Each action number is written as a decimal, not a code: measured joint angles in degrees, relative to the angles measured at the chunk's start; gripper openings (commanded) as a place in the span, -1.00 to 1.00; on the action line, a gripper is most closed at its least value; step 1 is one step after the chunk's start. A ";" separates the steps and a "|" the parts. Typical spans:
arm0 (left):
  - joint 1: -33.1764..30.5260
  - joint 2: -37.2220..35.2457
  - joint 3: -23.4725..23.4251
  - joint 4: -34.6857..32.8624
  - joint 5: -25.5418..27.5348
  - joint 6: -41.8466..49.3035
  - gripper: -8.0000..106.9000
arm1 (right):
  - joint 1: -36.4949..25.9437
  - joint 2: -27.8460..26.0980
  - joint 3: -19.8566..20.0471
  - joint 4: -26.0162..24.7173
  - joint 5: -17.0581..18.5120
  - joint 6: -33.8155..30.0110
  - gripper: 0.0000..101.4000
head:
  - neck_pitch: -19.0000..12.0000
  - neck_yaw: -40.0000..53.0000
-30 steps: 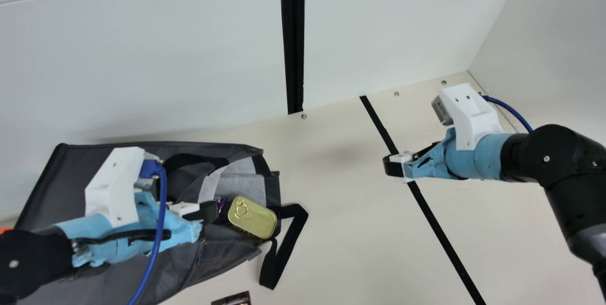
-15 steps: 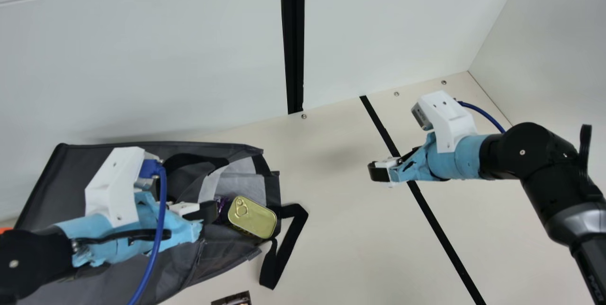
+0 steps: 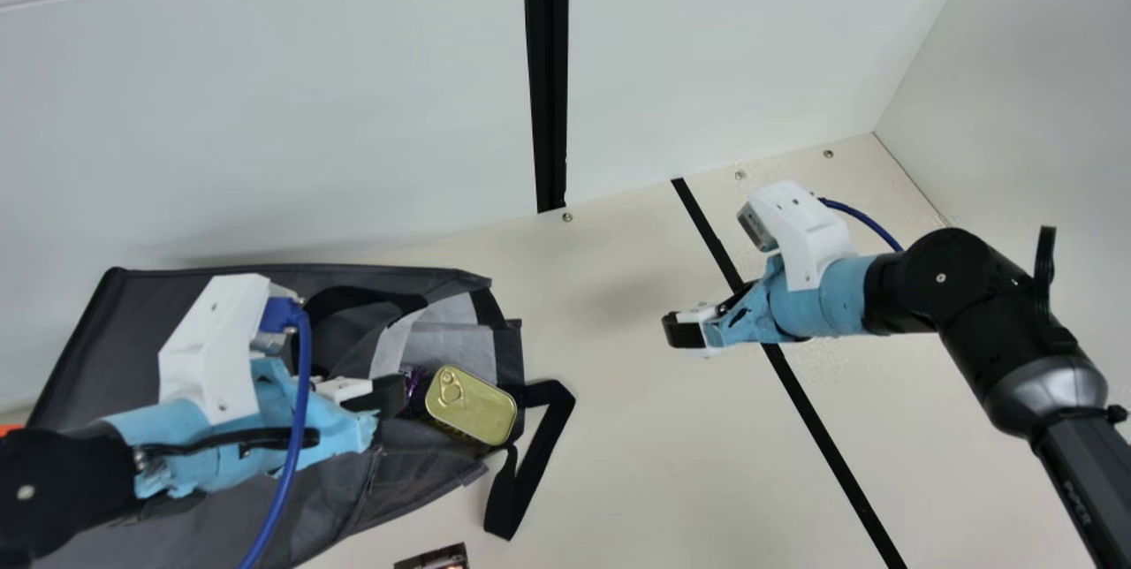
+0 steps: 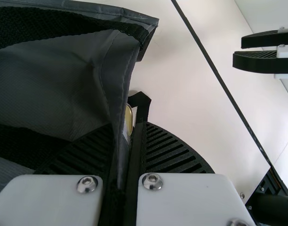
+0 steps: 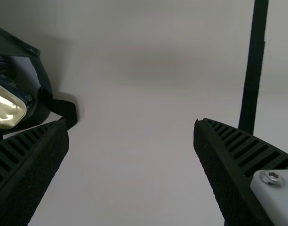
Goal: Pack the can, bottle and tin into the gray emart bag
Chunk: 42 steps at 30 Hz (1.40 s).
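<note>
Main view: gray bag (image 3: 84, 348) lies on its side on the cream table (image 3: 618, 436), mouth toward the middle, pale lining showing, a black strap (image 3: 550, 428) looped out onto the tabletop. Gold tin (image 3: 471, 405) at the mouth, tilted, ring-pull facing the camera. A purple item (image 3: 412, 381) sits just beside it, partly hidden behind the left gripper (image 3: 386, 397); cannot tell if that is can or bottle. Main view leaves the grip itself unclear; left wrist view settles it: the left gripper (image 4: 129, 127) is clenched on the bag's edge, gray fabric pinched between its ribbed fingers. Same view looks along the bag's outer side and catches a gold sliver of the tin past that edge. Right gripper (image 3: 684, 330), main view: above the table, well apart from the bag, near the black stripe (image 3: 808, 410), seen side-on, so its spread is hard to judge there. Right wrist view gives it: right gripper (image 5: 130, 122) released, fingers wide apart, cream tabletop seen between them. That view adds the tin's dark side wall below its shiny lid. Main view's near edge has a small dark item (image 3: 433, 558), cut off; cannot tell what.
</note>
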 measured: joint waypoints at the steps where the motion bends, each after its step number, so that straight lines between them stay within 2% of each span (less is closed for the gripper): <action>1: 0.00 0.00 0.00 0.00 0.00 0.00 -0.68 | 0.16 0.24 0.13 0.32 -0.03 -0.22 0.79 | -0.09 0.00; 24: 0.00 0.00 0.00 0.00 0.00 0.00 -0.68 | 5.11 7.05 1.40 9.01 -2.84 -8.07 0.79 | -0.09 0.00; 33: 0.00 0.00 0.00 0.00 0.00 0.00 -0.68 | 7.82 10.72 0.25 12.25 -4.16 -10.57 0.79 | 0.00 0.00; 42: 0.00 0.00 0.00 0.00 0.00 0.00 -0.68 | 9.81 14.13 -1.15 16.09 -3.91 -13.36 0.79 | -0.09 0.00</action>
